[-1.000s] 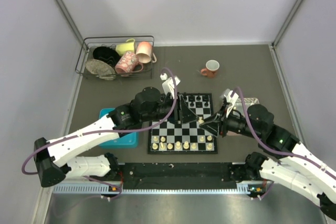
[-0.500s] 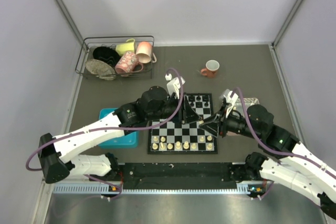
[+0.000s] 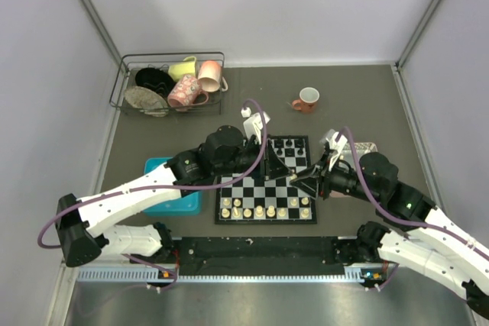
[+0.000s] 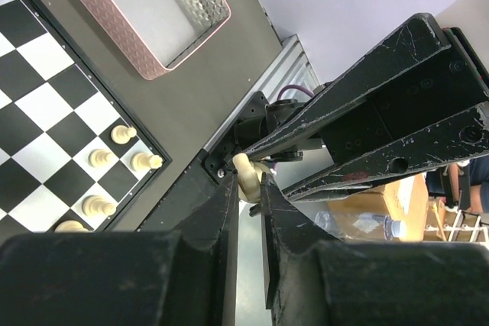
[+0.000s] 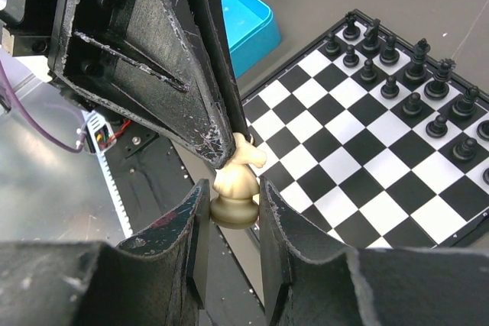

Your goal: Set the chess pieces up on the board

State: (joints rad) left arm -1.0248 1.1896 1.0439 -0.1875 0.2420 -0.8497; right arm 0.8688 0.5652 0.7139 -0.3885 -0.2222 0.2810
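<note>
One knight [image 5: 238, 177], clenched by R hand [image 5: 233, 205] and L hand [image 4: 246, 186] (base hidden, L cam).

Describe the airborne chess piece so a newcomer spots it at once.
Find the central chequered board; over its right side the left gripper and right gripper meet tip to tip. Pinched between them is a cream knight, the only piece off the surface.

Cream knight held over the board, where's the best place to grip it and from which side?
Grip the knight by its head and neck, coming from the side opposite the right gripper: that gripper is clamped across the round base, so only the narrower top end sticks out.
</note>
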